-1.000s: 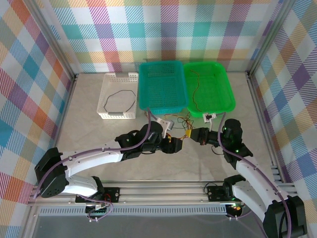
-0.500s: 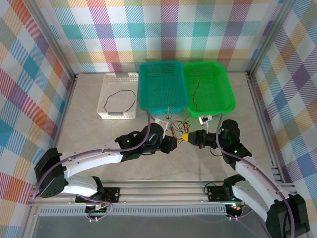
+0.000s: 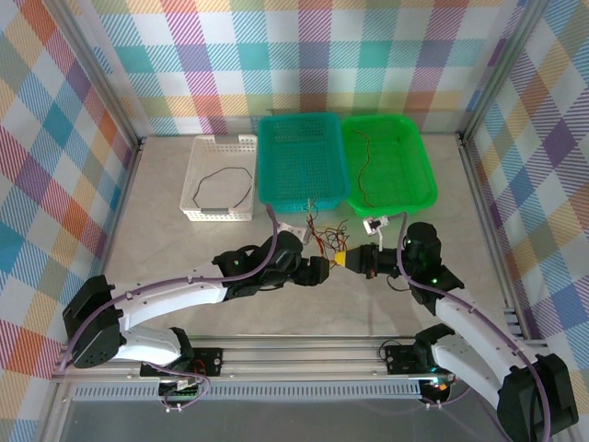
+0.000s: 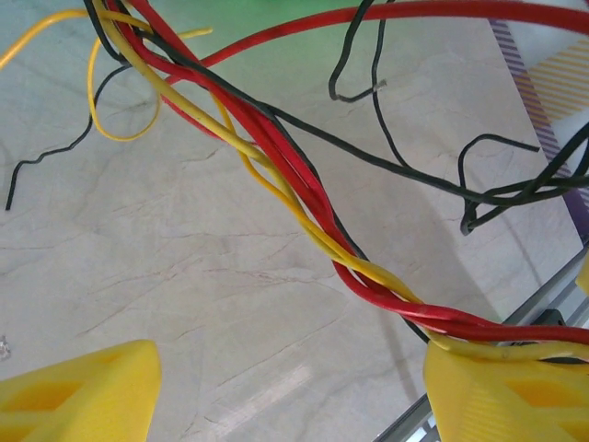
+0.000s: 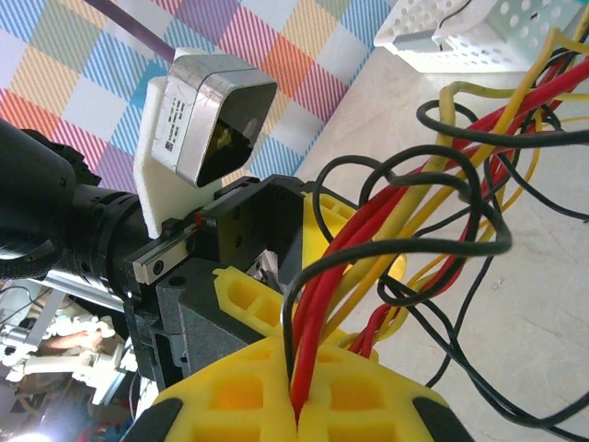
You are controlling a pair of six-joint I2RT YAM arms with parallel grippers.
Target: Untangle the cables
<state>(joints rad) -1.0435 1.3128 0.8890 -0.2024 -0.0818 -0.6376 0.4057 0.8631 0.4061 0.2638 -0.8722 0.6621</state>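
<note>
A tangle of thin red, yellow and black cables (image 3: 321, 236) lies in front of the teal basket. My right gripper (image 5: 299, 405) is shut on a bundle of red, yellow and black strands (image 5: 368, 230) that rise from between its yellow fingers. My left gripper (image 4: 290, 396) is open, its yellow fingers (image 4: 74, 391) wide apart. A twisted red and yellow strand (image 4: 304, 207) crosses above the table and runs on past its right finger. In the top view the left gripper (image 3: 328, 267) and right gripper (image 3: 348, 259) meet tip to tip.
A white basket (image 3: 198, 152) holds one black cable (image 3: 221, 180). Beside it are a teal basket (image 3: 276, 166) and a green basket (image 3: 419, 166) with a thin cable (image 3: 368, 170) inside. The left wrist's camera housing (image 5: 216, 106) sits close to my right fingers.
My right gripper has moved left with the cables, closing up to the left gripper. The left gripper has shifted slightly and the tangle has slid a little to the left.
</note>
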